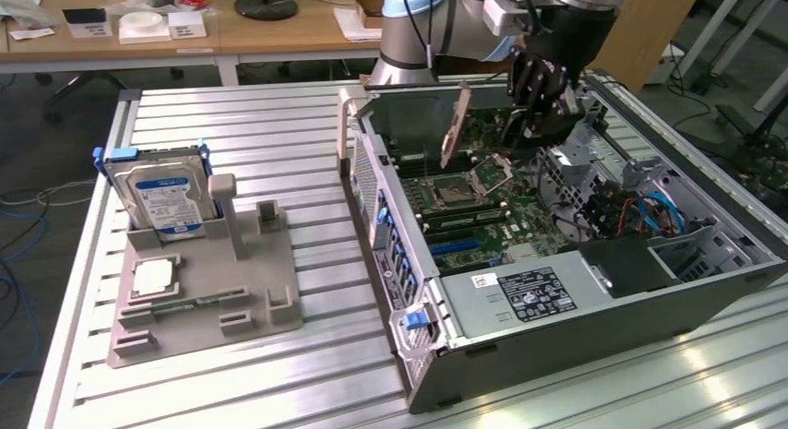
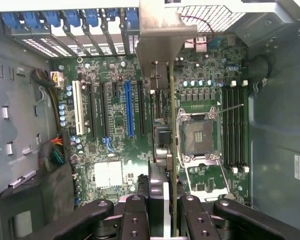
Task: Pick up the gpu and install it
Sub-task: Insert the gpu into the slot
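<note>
The arm's black fingers (image 2: pixel 135 217) are squeezing shut on the gpu (image 2: pixel 162 150), a thin dark card with a silver end plate. They are holding it on its edge inside the open grey metal computer case (image 1: pixel 689 291), just above the green board (image 2: pixel 115 125). The card is not sitting in a slot yet, so I think the putting-in step is going on. It is calling for the card's bottom edge to line up straight with a long slot.

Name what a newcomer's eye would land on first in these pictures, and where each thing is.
The open computer case sits on the exterior view's right, its green motherboard bare. Inside it the gripper holds the gpu edge-on over the board. On the exterior view's left, a blue-labelled hard drive stands upright in a grey holder.
</note>
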### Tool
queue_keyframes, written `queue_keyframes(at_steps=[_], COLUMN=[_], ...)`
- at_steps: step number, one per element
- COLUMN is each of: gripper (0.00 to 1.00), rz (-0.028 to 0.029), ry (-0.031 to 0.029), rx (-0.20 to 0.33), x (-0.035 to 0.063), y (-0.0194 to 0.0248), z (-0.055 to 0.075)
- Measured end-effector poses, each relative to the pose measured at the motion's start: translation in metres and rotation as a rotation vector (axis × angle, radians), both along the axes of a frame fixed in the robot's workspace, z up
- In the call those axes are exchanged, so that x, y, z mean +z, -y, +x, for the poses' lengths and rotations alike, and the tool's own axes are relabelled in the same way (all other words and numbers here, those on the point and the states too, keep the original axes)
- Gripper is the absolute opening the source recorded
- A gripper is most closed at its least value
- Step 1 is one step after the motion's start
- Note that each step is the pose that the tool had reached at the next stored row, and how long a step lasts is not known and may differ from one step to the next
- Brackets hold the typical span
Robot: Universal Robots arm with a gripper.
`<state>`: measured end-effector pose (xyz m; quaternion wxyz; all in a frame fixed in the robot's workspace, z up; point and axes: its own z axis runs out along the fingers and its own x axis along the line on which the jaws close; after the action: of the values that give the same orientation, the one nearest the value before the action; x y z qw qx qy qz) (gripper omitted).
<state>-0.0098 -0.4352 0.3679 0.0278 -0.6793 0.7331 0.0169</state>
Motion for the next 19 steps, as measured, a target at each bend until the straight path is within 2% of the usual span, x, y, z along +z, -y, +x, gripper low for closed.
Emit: queue_keyframes(at_steps=[6,11,19], gripper=[0.28,0.28,0.28], rz=[0.0009,0.0008,0.0009], ry=[0.0019,0.0037,0.0038], rx=[0.057,0.047,0.025], x=[-0.0096,-0.0186,-0.033], y=[0.0,0.0001,0.0024], z=[-0.002,-0.013,-0.014])
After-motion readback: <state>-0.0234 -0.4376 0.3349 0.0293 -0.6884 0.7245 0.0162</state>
